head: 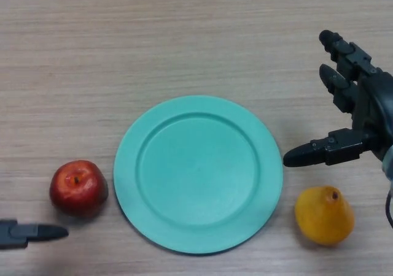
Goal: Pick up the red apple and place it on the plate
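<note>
A red apple [78,187] rests on the wooden table, just left of the teal plate [198,173], which has nothing on it. Only a fingertip of my left hand [37,232] shows at the lower left edge, slightly below and left of the apple, apart from it. My right hand [359,113] hovers to the right of the plate with fingers straight and thumb pointing toward the plate rim; it holds nothing.
A yellow-orange pear [323,215] lies right of the plate, below my right hand. The light wooden tabletop [153,37] stretches across the far half of the view.
</note>
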{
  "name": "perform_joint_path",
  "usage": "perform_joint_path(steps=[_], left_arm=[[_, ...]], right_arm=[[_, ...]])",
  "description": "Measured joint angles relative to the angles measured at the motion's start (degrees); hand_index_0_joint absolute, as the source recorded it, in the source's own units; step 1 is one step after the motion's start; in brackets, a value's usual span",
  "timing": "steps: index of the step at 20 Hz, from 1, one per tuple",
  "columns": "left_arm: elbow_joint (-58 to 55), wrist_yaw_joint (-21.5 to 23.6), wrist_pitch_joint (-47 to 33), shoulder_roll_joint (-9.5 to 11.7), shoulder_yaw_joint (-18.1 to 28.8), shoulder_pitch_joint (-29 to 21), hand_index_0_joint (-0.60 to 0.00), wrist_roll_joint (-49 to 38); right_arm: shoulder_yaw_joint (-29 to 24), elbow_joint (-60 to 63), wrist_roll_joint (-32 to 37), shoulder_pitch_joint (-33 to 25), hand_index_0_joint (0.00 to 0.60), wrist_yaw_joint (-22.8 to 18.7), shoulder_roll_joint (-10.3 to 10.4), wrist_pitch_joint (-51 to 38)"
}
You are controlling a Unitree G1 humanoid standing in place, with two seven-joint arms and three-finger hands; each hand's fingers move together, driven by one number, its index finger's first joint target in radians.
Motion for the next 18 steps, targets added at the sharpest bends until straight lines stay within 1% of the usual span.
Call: perform_joint_path(steps=[1, 2, 3, 5, 7, 8, 9, 10, 11, 12, 13, 15, 18], left_arm=[[5.64, 0.1, -1.78, 0.69, -1.31, -1.22, 0.0, 1.18], [8.81, 0.26, -2.11, 1.81, -3.42, -2.47, 0.0, 1.15], [11.17, 0.4, -2.71, 2.25, -5.96, -4.06, 0.0, 0.95], [13.99, 0.41, -4.1, 2.25, -9.71, -6.52, 0.0, 0.71], [17.61, 0.4, -5.94, 2.13, -12.17, -8.52, 0.0, 0.66], [18.32, 0.26, -6.21, 2.09, -12.84, -8.83, 0.0, 0.01], [18.45, -1.16, -6.21, 1.92, -13.2, -9.0, 0.0, -1.84], [18.95, -1.19, -6.21, 1.9, -13.2, -9.57, 0.0, -1.89], [19.4, -1.15, -6.21, 1.91, -13.19, -10.13, -0.15, -1.84], [19.61, -1.14, -6.23, 1.91, -13.19, -10.3, -0.249, -1.51], [20.38, -0.93, -6.33, 1.92, -13.21, -10.5, -0.399, -0.28], [21.63, 1.66, -9.24, 2.19, -13.4, -10.57, -0.6, 3.75], [18.86, 1.66, -9.11, 2.41, -13.4, -9.73, -0.6, 3.51]], right_arm=[[0.58, 0.09, 0.01, -0.05, 0.0, -0.02, 0.08, -0.7], [0.79, 0.09, 0.04, -0.05, 0.0, -0.02, 0.21, -0.74], [0.83, 0.07, 0.03, -0.04, 0.0, -0.02, 0.29, -0.74], [0.81, -0.01, 0.04, -0.04, 0.0, -0.08, 0.29, -0.74], [0.69, -0.21, 0.04, 0.0, 0.0, -0.38, 0.28, -0.74], [0.69, -0.52, 0.04, 0.01, 0.0, -0.63, 0.28, -0.74], [0.69, -0.93, 0.04, 0.04, 0.0, -0.96, 0.28, -0.74], [0.69, -0.95, 0.04, 0.08, 0.0, -1.02, 0.28, -0.74], [0.75, -0.95, 0.06, 0.19, 0.0, -1.02, 0.29, -0.74], [0.74, -1.0, 0.05, 0.3, 0.0, -1.02, 0.29, -0.74], [0.75, -1.12, 0.05, 0.51, 0.0, -1.02, 0.29, -0.74], [0.72, -2.09, 0.05, 0.96, 0.0, -1.02, 0.28, -0.73], [0.72, -3.26, 0.05, 1.09, 0.0, -1.02, 0.28, -0.73]])
